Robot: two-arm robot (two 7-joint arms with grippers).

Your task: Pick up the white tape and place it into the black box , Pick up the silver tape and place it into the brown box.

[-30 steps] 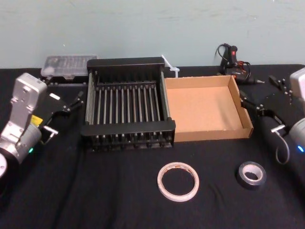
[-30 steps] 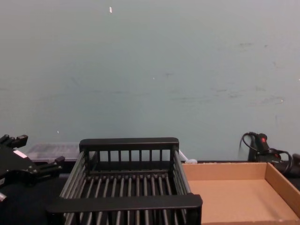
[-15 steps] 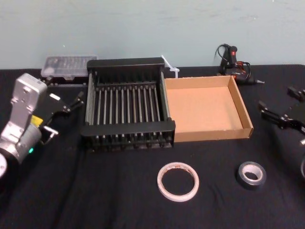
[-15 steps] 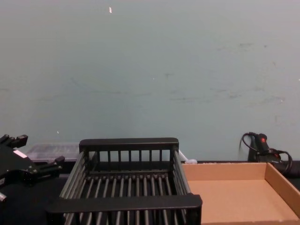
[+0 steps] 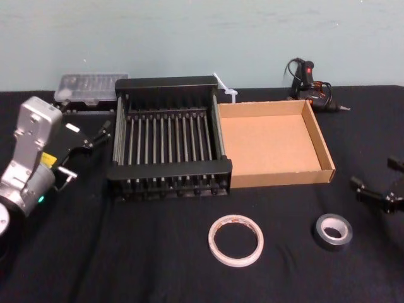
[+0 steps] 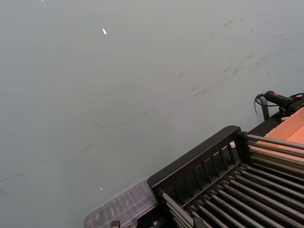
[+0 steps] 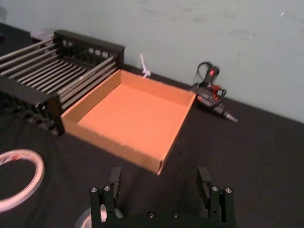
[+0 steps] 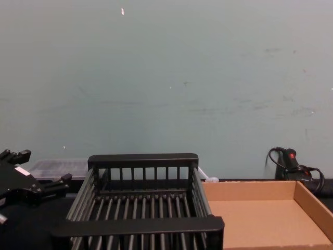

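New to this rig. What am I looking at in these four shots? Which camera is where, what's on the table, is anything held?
It is a robot with two arms, each ending in a two-fingered gripper. One picture looks down from its head, one looks forward from its chest, and one comes from each wrist. On the black table, nearest the robot, lie a white tape and, to its right, a smaller silver tape. Behind them stand a black box with slatted bars and, beside it on the right, a brown box. Both boxes are empty. The left gripper is open, left of the black box. The right gripper is open, just right of the silver tape. Neither holds anything.
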